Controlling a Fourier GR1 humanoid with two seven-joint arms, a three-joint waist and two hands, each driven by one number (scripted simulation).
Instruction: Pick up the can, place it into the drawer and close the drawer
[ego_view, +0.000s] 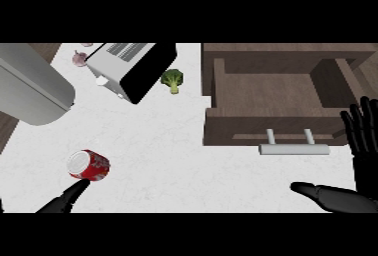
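The red can (90, 165) stands upright on the white counter at the lower left, its pale lid facing up. My left hand (65, 199) comes in from the bottom edge with its thumb showing, the tip just below the can and close to touching it. The brown drawer (221, 120) stands pulled open at the upper right, nothing inside, its silver handle (294, 148) on the front. My right hand (359, 165) rests open at the right edge, fingers up beside the drawer's front corner, thumb pointing left.
A silver and black toaster (130, 67) sits at the top centre with a broccoli floret (173, 79) to its right. A large grey metal vessel (31, 84) fills the upper left. A small pinkish bulb (79, 59) lies behind the toaster.
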